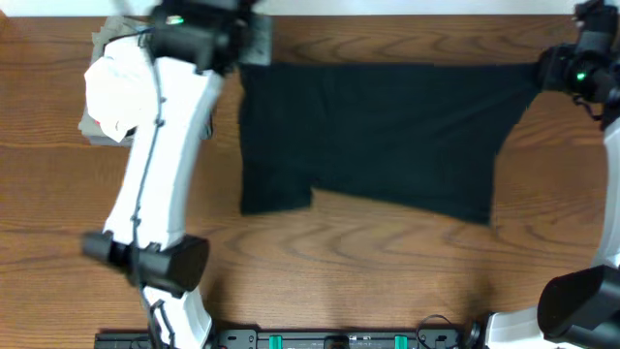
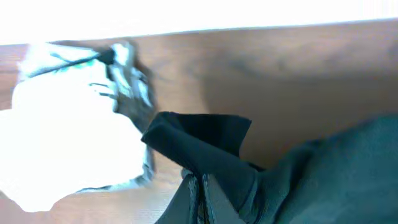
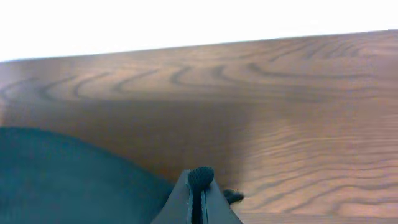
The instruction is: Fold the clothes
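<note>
The table fills the frame, wood grain all over. A dark shirt lies spread flat across its upper middle. A pile of pale clothes sits at the upper left, near the shirt's corner. My left pincer is clamped on the shirt's upper left corner. My right pincer is clamped on its upper right corner.

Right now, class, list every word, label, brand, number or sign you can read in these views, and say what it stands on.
None can be read.
The shirt, the white clothes and the table show no lettering.
The marks on the front rail are too small to read.
</note>
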`<state>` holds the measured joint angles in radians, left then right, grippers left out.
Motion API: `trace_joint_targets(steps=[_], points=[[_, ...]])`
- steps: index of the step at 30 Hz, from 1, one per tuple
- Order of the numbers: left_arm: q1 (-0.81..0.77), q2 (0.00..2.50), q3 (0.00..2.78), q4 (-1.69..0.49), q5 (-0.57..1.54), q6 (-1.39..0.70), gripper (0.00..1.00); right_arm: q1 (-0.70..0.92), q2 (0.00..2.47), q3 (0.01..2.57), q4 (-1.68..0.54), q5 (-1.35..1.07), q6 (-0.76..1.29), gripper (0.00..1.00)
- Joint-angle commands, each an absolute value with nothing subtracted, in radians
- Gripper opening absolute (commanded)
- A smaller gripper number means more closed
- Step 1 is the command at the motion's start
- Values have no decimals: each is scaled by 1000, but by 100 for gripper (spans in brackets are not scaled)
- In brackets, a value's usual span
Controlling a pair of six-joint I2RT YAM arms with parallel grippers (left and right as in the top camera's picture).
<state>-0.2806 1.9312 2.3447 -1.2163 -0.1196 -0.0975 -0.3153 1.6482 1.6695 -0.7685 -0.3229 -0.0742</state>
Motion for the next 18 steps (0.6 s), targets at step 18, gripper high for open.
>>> trace_joint_targets(steps=[18], points=[[-226,1837,2326,-1454,-149,-198,6,-450,1621,1909,-1212,-334,-77,1]])
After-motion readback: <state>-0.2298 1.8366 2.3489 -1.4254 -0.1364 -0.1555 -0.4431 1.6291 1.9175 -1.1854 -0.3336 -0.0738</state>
